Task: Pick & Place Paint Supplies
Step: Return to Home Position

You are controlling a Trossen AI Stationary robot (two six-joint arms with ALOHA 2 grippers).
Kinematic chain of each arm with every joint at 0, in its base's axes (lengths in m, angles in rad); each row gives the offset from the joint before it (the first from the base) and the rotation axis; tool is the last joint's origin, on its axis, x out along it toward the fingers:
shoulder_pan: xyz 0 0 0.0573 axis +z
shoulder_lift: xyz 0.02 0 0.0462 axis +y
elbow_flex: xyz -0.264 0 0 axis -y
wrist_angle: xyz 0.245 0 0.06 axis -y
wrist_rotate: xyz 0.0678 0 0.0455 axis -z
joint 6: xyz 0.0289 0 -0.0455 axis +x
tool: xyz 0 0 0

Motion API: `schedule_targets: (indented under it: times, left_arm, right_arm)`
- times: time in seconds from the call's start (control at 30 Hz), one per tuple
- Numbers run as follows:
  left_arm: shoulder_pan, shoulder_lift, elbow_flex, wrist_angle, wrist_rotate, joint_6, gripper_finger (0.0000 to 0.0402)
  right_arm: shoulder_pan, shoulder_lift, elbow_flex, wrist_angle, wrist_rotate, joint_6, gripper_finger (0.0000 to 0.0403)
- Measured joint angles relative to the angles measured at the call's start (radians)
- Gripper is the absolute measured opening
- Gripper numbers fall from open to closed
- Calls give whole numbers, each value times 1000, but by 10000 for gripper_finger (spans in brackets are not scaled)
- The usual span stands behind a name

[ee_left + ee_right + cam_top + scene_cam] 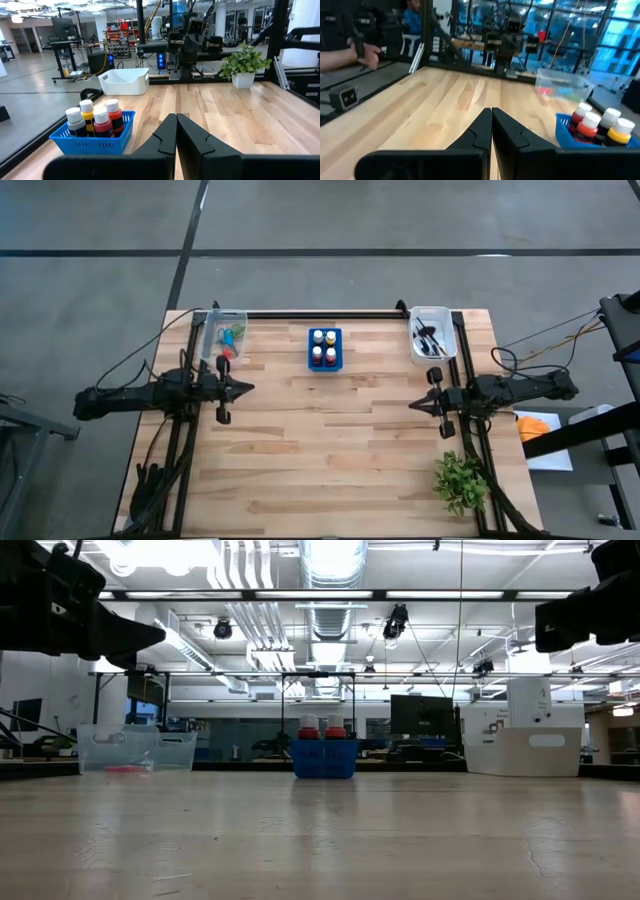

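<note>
Several small paint bottles (pixel 324 348) with white caps stand in a blue basket (pixel 95 142) at the table's far middle; the bottles (pixel 596 127) also show in the right wrist view. Scissors with red, green and blue handles (pixel 230 338) lie in a clear bin at the far left. Dark brushes (pixel 431 337) lie in a white bin at the far right. My left gripper (pixel 250 388) hovers shut over the table's left side, fingers pointing right. My right gripper (pixel 412 404) hovers shut over the right side, pointing left. Neither touches anything.
A clear bin (pixel 135 750) and a white bin (pixel 523 750) sit at the far corners. A green leafy plant (pixel 460 480) stands at the near right corner. Bare wood lies between the grippers. A person's hand (pixel 365 52) shows beyond the table.
</note>
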Motion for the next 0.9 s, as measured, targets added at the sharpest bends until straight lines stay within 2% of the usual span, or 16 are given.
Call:
schedule_targets:
  times: [0.27, 0.43, 0.7, 0.9]
  left_arm:
    - [0, 6, 0, 0, 0, -6, 16]
    - [0, 7, 0, 0, 0, -81, 16]
    - [0, 7, 0, 0, 0, -79, 16]
    - [0, 7, 0, 0, 0, -76, 16]
  right_arm:
    - [0, 8, 0, -30, -25, 5, 8]
    - [0, 26, 0, -26, -7, 18, 8]
    - [0, 34, 0, -24, 11, 212, 8]
    - [0, 34, 0, -24, 11, 195, 8]
